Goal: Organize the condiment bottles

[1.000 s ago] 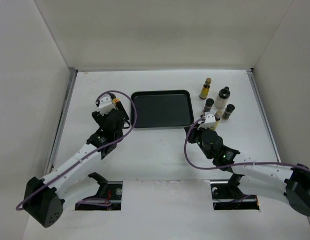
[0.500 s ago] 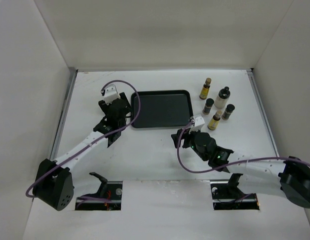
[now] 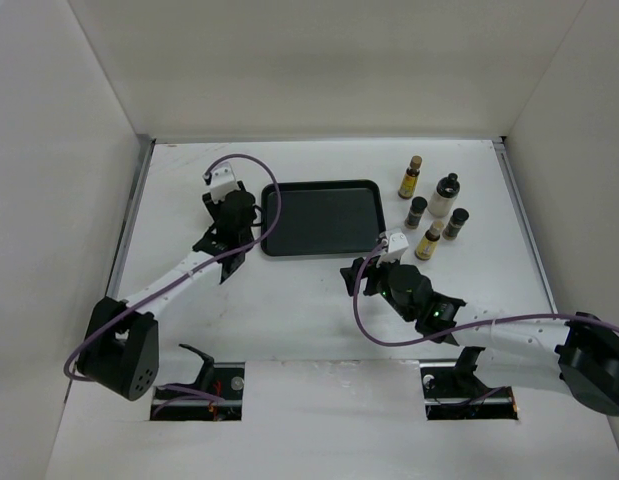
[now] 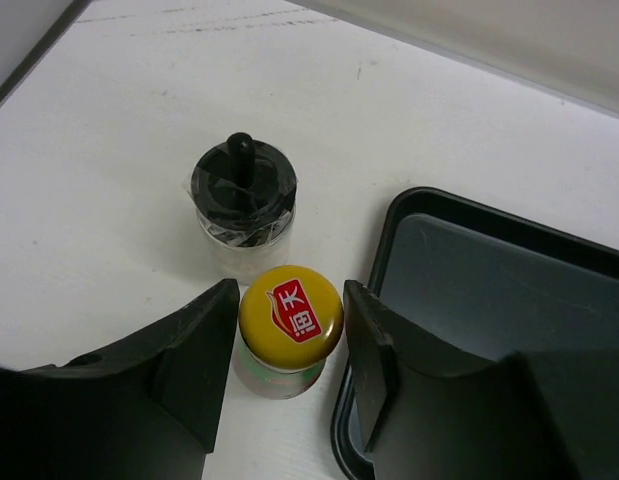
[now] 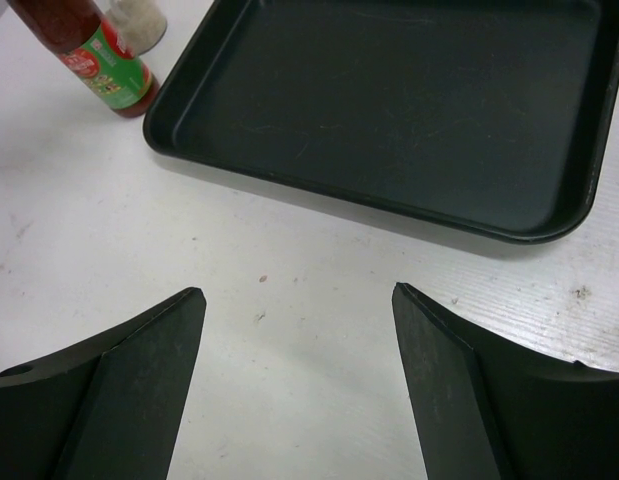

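In the left wrist view my left gripper [image 4: 290, 300] is closing on the yellow cap of a red bottle with a green neck [image 4: 290, 318], which stands upright on the table. A whitish jar with a black cap [image 4: 242, 200] stands just behind it. From above, the left gripper [image 3: 232, 215] sits at the left edge of the black tray [image 3: 319, 184] and hides that bottle. Several condiment bottles stand right of the tray, among them a yellow-labelled one [image 3: 411, 177] and a small yellow one [image 3: 428, 241]. My right gripper [image 3: 357, 268] is open with nothing between its fingers.
The tray [image 5: 389, 100] holds nothing. The right wrist view has the red bottle [image 5: 94, 50] and the whitish jar [image 5: 139, 20] at the tray's near left corner, with my right gripper [image 5: 297, 293] over bare table before the tray's near rim.
The left gripper moved up beside the tray and began closing on the yellow-capped bottle. The right gripper opened, left the small yellow bottle standing and moved left, in front of the tray.
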Motion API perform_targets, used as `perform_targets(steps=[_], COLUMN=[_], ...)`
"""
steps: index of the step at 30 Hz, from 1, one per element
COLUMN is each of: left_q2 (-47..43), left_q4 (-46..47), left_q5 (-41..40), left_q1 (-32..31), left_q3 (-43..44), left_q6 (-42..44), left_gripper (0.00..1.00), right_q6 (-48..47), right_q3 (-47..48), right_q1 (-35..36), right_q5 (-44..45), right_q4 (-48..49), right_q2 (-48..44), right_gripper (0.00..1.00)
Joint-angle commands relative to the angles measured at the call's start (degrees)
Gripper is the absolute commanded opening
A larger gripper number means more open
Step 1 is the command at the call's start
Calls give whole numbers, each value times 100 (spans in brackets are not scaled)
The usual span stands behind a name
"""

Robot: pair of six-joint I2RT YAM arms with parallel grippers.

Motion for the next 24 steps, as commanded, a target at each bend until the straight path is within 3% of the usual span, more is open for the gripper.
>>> perform_targets(steps=[1,5,8,16,24], left_q2=[18,27,-60,-272,667], left_q4=[500,798,860,1132,1712], left_q5=[-303,-498,-541,-743,-393], left_q1=[-8,-131,-166,-543,-694], left_q3=[330,365,444,1234,1973], left_q6=[265,555,696,1231,1426], left_gripper=[40,24,19,18,18], right_q6=[-47,-56,-56,-39,-21], right_q3=[211,246,229,194,141], right_q1=[48,48,39,4,-49], right_q5=[-41,-41,-41,-41,-32], right_q4=[354,318,354,336,362], right_q2=[-30,49,58,-21,-100], right_gripper=[82,82,82,82,87])
